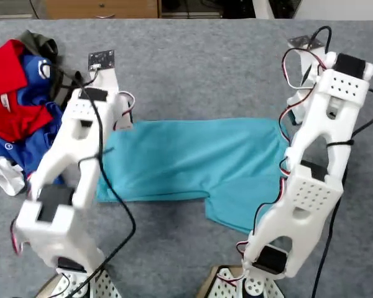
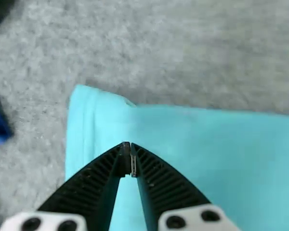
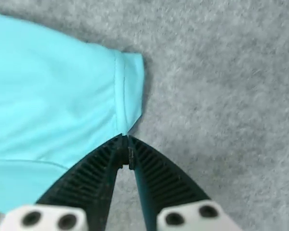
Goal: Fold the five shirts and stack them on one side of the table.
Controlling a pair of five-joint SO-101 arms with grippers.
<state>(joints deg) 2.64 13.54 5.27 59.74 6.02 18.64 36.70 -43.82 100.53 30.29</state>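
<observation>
A teal shirt (image 1: pixel 193 161) lies spread across the middle of the grey table (image 1: pixel 193 68), with one sleeve (image 1: pixel 236 211) pointing toward the near edge. My left gripper (image 2: pixel 127 155) is shut and empty above the teal shirt (image 2: pixel 207 159) a little in from its left far corner. At the shirt's right far corner my right gripper (image 3: pixel 125 150) is shut and empty above the hem of the teal shirt (image 3: pixel 53 101). In the high view the left arm (image 1: pixel 81 143) and right arm (image 1: pixel 317 155) stand over the shirt's two ends.
A loose pile at the far left holds a red shirt (image 1: pixel 9 93), a blue shirt (image 1: pixel 25 146), a white one (image 1: pixel 6 174) and a dark one (image 1: pixel 40 43). Wooden furniture (image 1: pixel 99 9) runs behind the table. Bare grey cloth lies beyond the teal shirt.
</observation>
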